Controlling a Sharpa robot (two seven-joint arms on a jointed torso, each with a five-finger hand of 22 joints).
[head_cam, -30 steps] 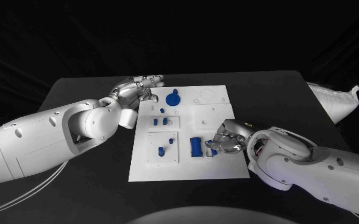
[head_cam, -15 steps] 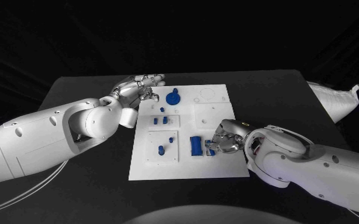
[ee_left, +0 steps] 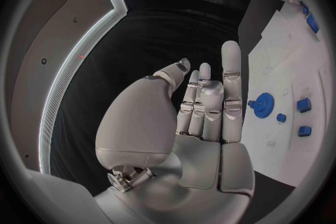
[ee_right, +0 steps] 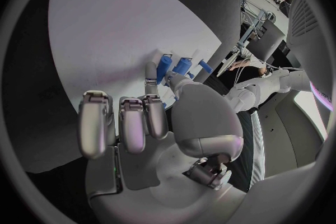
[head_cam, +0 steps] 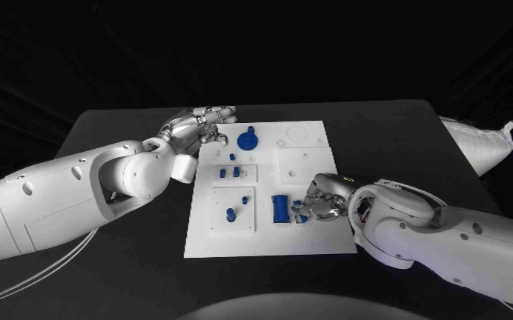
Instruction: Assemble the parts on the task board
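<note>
— black table (head_cam: 128, 124) under everything, and on its middle i see the white task board (head_cam: 310, 242), lying flat with its long side running away from me.

— where are the arms?

— my left arm (head_cam: 75, 198) comes in low and its left hand (head_cam: 195, 129) hovers at the far left corner of the board, above the board's edge. from the left wrist camera the left hand (ee_left: 203, 106) has its fingers straight and close together, palm empty, holding nothing.

— and the other one?

— my right arm (head_cam: 438, 235) lies across the near right of the table. the right hand (head_cam: 324, 200) is over the board's near right part, fingers curled down. its fingertips are right at the small blue piece just right of the big blue block (head_cam: 280, 209). from the right wrist camera i see fingers (ee_right: 150, 75) beside blue pieces (ee_right: 175, 67), but i cannot tell whether the hand grips one or just touches it.

— the rest of the parts?

— a blue gear (head_cam: 247, 141) lies flat in the far left section, just beside the left hand. two small blue pegs (head_cam: 229, 173) stand in the middle left panel, with a tiny one (head_cam: 232, 157) just beyond them. in the near left panel a blue peg stands next to a smaller blue peg (head_cam: 245, 201).
</note>
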